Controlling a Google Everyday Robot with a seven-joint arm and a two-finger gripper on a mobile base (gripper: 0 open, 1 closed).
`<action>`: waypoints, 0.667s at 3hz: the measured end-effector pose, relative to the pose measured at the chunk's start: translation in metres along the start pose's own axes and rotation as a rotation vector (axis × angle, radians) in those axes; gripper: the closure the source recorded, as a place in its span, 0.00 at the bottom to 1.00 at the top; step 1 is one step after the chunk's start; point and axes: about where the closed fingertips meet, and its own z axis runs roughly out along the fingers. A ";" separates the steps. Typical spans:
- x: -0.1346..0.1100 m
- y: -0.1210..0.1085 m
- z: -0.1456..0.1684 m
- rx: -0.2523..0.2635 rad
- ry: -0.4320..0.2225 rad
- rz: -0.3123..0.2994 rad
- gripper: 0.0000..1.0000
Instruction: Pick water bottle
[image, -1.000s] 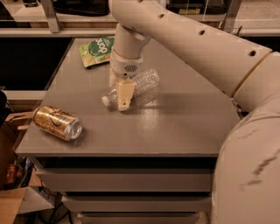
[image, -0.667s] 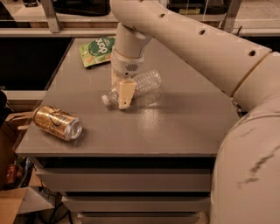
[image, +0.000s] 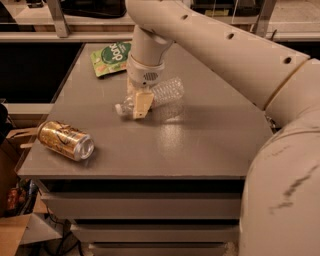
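Water bottle (image: 167, 93): down on its side near the middle of the grey table (image: 200, 150), clear and ribbed, white cap pointing left, fat end angled away to the right. Flat on the tabletop, not lifted.

Gripper (image: 137, 105): right down on it, planted over the neck end, just right of the cap. Tan front face crossing in front of the bottle and hiding part of it. Clamped tight or merely set around it? Clamped. Directly above, the white wrist (image: 145, 75), upright over the bottle. Behind that, the big cream arm (image: 215, 45), arching from the right foreground up over the table's right side and bending down to the bottle.

Over at the near-left corner: gold drink can (image: 66, 140), also on its side, silver end toward the right, well apart from the bottle and close to the table's front-left edge.

At the far left of the tabletop: green pouch (image: 111, 58), lying flat, white lettering on top, its right edge tucked behind the wrist, near the bottle but apart from it.

Below the tabletop: stacked grey drawer fronts (image: 140, 205). Down at the lower left, beside the table: cardboard box (image: 12, 235).
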 end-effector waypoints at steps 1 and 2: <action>0.000 -0.007 -0.021 0.030 0.019 -0.044 1.00; 0.000 -0.017 -0.047 0.076 0.044 -0.078 1.00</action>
